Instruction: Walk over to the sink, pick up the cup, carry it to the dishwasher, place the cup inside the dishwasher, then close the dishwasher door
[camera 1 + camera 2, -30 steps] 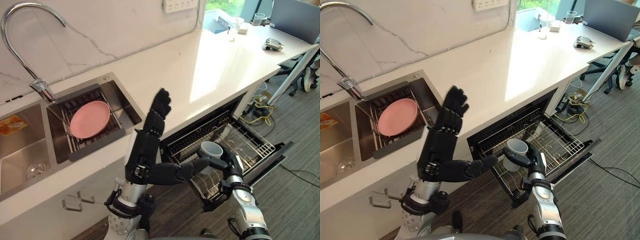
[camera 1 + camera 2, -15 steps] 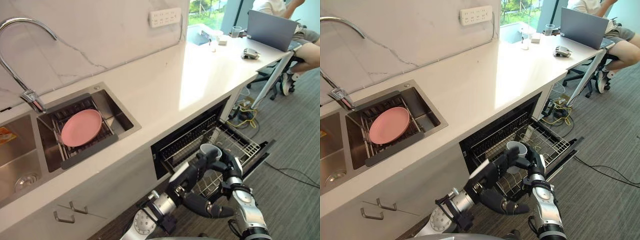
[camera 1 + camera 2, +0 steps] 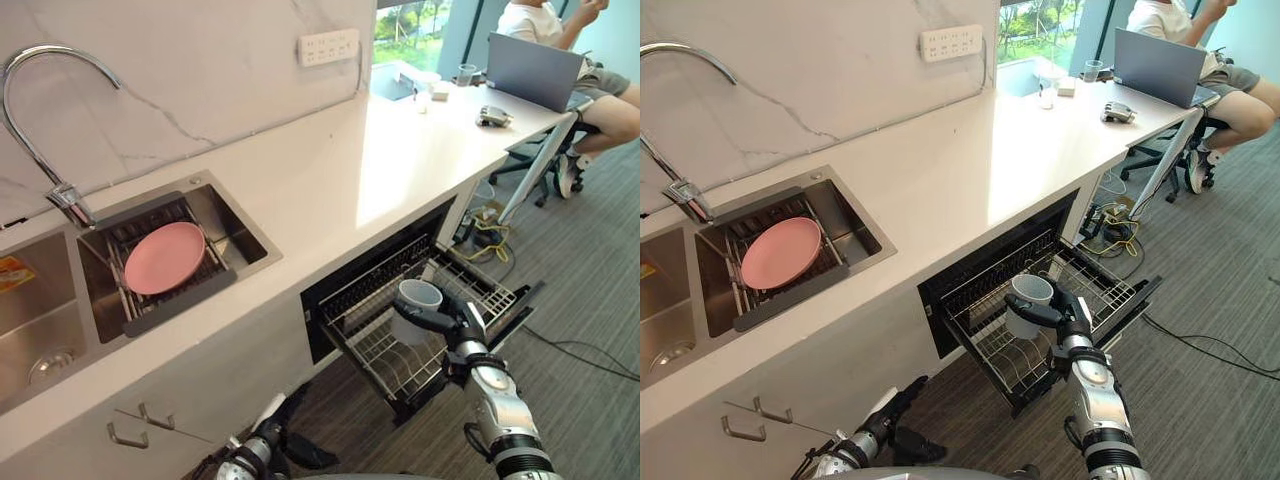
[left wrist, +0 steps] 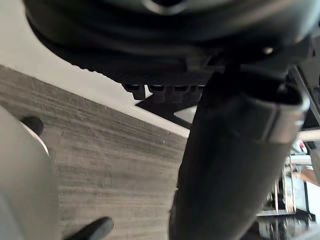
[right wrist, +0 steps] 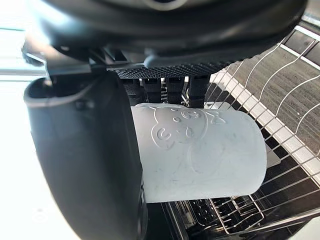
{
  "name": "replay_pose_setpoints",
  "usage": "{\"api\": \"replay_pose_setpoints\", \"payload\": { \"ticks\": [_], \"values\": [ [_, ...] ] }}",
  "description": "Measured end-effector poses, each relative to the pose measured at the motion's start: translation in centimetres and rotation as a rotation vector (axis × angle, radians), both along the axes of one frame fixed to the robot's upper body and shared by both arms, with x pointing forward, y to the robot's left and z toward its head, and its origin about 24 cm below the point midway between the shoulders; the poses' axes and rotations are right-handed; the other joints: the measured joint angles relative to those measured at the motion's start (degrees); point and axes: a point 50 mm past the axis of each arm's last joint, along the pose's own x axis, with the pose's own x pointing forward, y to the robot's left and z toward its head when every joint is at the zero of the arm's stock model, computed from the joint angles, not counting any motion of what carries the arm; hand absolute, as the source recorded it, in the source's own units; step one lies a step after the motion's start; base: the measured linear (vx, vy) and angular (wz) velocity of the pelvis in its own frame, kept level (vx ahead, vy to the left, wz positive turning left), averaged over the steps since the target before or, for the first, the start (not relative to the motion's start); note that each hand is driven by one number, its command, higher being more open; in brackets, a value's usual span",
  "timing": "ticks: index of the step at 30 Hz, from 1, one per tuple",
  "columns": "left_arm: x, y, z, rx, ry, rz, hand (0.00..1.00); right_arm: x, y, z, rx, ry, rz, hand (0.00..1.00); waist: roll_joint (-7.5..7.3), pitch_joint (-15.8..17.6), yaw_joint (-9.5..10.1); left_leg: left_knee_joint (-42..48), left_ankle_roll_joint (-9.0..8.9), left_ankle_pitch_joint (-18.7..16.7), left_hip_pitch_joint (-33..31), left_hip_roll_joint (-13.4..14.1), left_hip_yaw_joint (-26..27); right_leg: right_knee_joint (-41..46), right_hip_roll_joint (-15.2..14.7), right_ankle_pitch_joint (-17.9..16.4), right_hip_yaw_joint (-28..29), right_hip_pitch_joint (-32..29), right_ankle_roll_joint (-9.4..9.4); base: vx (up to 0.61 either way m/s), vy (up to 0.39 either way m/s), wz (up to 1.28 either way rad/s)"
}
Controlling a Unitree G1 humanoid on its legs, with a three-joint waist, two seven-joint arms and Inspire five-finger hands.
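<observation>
With the right hand (image 3: 1068, 320) wrapped round the cup (image 3: 1028, 300), lower it gently onto bare rack (image 3: 1108, 290) wires toward 5 o'clock. The left hand (image 3: 890, 408), low at 7 o'clock, is open.

A white counter (image 3: 330, 170) runs toward the window, with a laptop (image 3: 535, 70) and a glass (image 3: 467, 73) at its far end. In the sink (image 3: 243, 225), a pink plate (image 3: 165, 257) rests on a wire rack (image 3: 126, 288). Below, the dishwasher basket (image 3: 395, 355) stands pulled out over grey floor (image 3: 590, 270) strewn with cables (image 3: 497, 235).
</observation>
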Motion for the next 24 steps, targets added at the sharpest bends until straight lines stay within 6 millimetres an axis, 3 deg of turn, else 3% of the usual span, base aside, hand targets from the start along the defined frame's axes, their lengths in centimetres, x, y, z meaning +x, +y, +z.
{"api": "replay_pose_setpoints", "payload": {
  "ticks": [10, 15, 19, 24],
  "values": [
    [0.1, 3.2, -0.3, 0.095, 0.016, 0.145, 1.0, 3.1, -3.9, 1.7, -0.202, 0.09, 0.017, 0.0, 1.14, 3.5, 1.29, 0.0, 0.55, 0.8, -2.2, -0.6, -3.2, 0.6, -0.3, -0.3, -3.0, 0.0, 0.34, -0.01, -0.004, 0.17],
    [-1.4, 4.4, -0.9, 0.081, 0.074, 0.292, 1.0, 4.0, -6.4, 2.7, -0.209, 0.117, -0.017, 0.0, 1.87, 6.9, 2.29, 0.1, 0.86, 1.4, -3.3, -1.3, -4.9, 1.6, -0.9, -0.7, -4.4, -0.3, 0.66, -0.02, 0.006, 0.17],
    [-1.1, 4.6, -0.7, 0.046, 0.061, 0.38, 1.0, 4.9, -6.6, 3.7, -0.181, 0.088, -0.022, 0.0, 2.22, 9.3, 2.94, 0.1, 1.28, 2.0, -5.3, -1.7, -6.0, 2.9, -1.4, -0.9, -5.2, -2.2, 0.71, -0.05, 0.032, 0.17],
    [0.3, 5.0, -0.2, 0.003, 0.015, 0.478, 1.0, 6.7, -5.8, 5.4, -0.165, 0.046, 0.021, 0.0, 2.41, 13.7, 5.18, 0.1, 1.62, 2.6, -7.5, -2.0, -6.7, 4.8, -2.3, -1.1, -5.7, -4.5, 0.63, -0.05, 0.03, 0.09]
  ]
}}
